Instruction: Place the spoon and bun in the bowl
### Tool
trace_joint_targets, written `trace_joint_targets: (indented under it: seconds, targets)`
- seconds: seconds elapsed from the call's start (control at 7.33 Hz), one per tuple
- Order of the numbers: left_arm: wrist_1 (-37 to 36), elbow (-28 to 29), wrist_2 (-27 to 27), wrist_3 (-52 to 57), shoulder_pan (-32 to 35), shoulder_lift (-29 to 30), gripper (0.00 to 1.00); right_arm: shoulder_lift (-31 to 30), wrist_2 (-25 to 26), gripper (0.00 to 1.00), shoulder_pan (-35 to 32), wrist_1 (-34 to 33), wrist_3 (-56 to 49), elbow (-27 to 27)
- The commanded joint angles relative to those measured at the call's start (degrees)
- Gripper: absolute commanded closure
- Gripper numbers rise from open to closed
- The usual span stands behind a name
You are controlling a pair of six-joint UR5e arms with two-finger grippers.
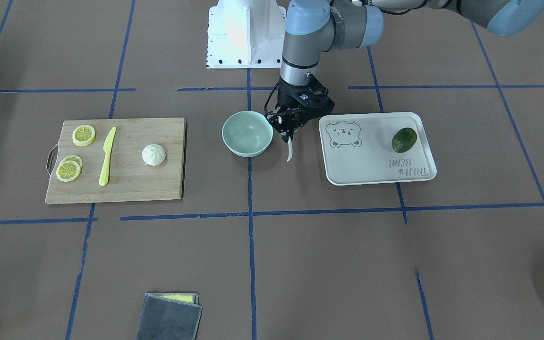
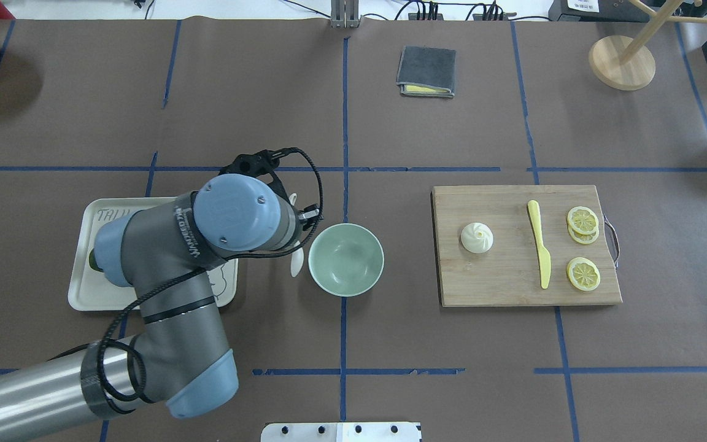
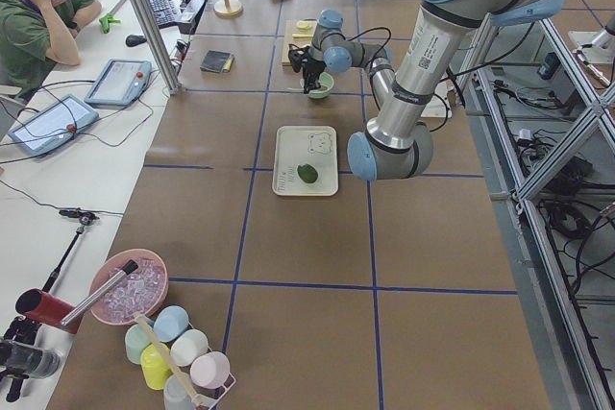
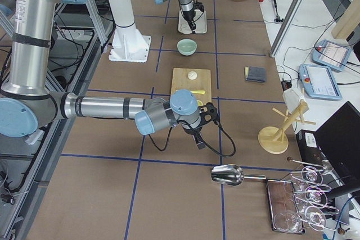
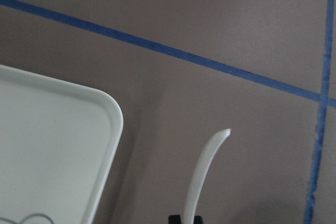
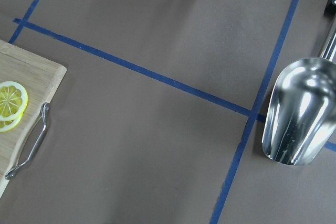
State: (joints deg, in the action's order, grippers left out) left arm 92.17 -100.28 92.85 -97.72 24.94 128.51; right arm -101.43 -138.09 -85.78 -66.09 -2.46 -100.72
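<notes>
The left fingers [image 1: 289,134] pinch the spoon [image 1: 290,149] by its middle. The spoon lies about level across them, with its ends sticking out to either side. It is over the gap between the bowl [image 1: 247,133] and the tray [image 1: 371,167], just beside the bowl's rim and not inside the bowl. In the left wrist view the spoon [image 5: 203,174] sticks out from between the fingers, with the tray's corner [image 5: 79,145] close by.

The bowl has nothing in it. The bun [image 1: 153,155] sits on the board [image 1: 125,186], well apart from the bowl and from both arms. A yellow knife [image 1: 107,156] and lemon slices [image 1: 84,135] lie on the board too.

The right fingers [image 4: 198,140] are far off, past the board's end, near a shiny metal scoop [image 6: 302,111]. They are spread apart.
</notes>
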Motion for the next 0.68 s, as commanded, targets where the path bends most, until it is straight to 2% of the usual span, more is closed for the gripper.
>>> trace_joint_targets:
  seconds: [0.0, 0.14, 0.27, 0.41, 0.55]
  targets:
    - [-1.3, 6.9, -0.9, -5.6, -1.6, 7.9, 1.00, 0.0, -0.1, 0.00, 0.0, 0.0, 0.1, 0.0]
    - [-1.2, 9.5, -1.4, -6.7, -2.5, 9.3, 0.98, 0.0, -0.1, 0.00, 0.0, 0.0, 0.1, 0.0]
    - [-1.1, 9.3, -1.4, -6.4, -2.7, 9.0, 0.80, 0.0, -0.1, 0.00, 0.0, 0.0, 0.1, 0.0]
    - [-1.1, 9.0, -1.5, -4.9, -2.7, 8.4, 0.43, 0.0, -0.1, 0.00, 0.0, 0.0, 0.1, -0.1]
    - [-1.2, 8.7, -1.4, -0.8, -2.7, 8.0, 0.17, 0.1, -0.1, 0.00, 0.0, 0.1, 0.1, -0.3]
